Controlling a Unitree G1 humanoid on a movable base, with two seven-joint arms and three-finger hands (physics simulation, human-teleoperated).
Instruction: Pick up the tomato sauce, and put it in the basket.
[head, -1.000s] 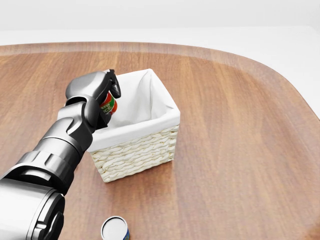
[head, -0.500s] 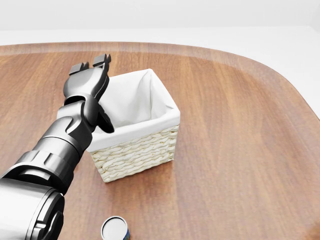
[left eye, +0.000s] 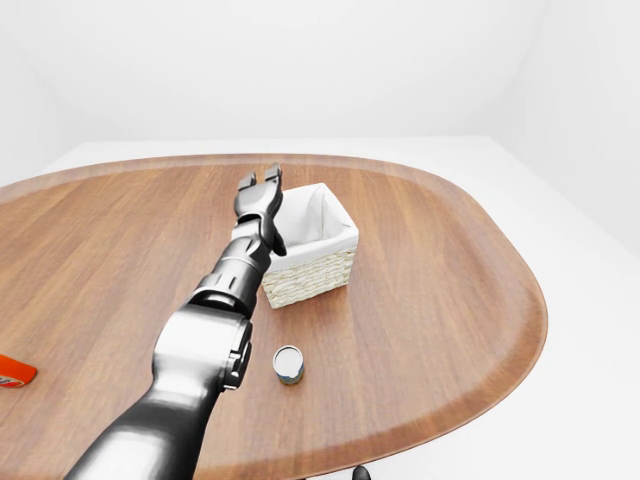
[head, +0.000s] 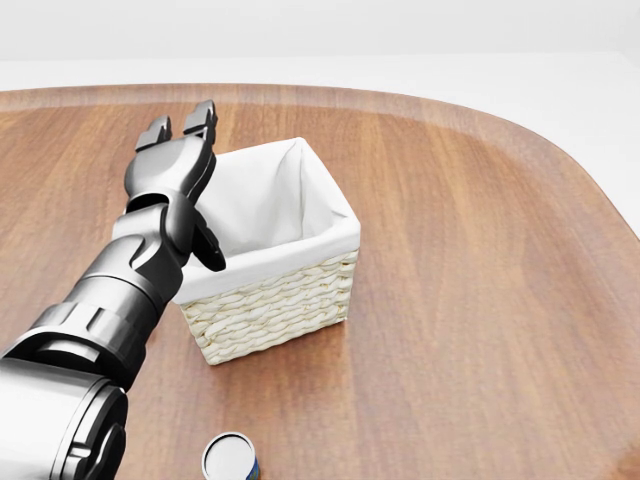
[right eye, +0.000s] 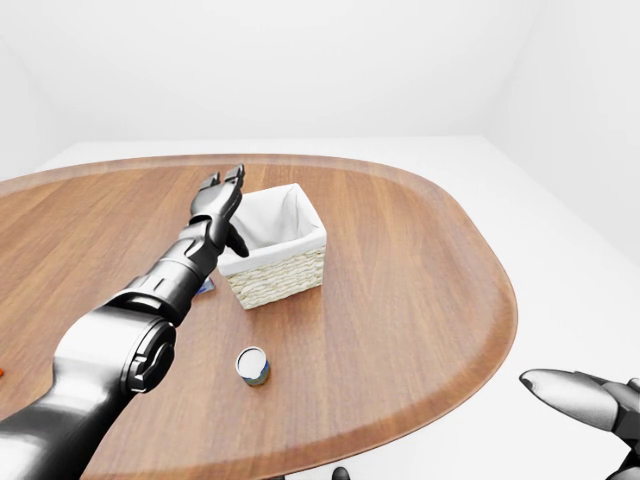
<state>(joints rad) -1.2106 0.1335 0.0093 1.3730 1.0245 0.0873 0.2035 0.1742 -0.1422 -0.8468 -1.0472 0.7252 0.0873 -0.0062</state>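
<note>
Left hand (head: 178, 165) hangs over the left rim of the wicker basket (head: 275, 290), fingers spread apart, holding nothing. Tomato sauce not visible in any view; cannot tell where it is. Right hand (right eye: 590, 398) at bottom right of right-eye view, off the table (head: 470, 250); finger state unclear. Small can (left eye: 288, 364) stands below basket.

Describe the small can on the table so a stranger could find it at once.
On the oval wooden table, find the white-lined wicker basket by the left robot hand. The small can stands upright just below it in the left-eye view, alone on bare wood, showing a pale round top.
</note>
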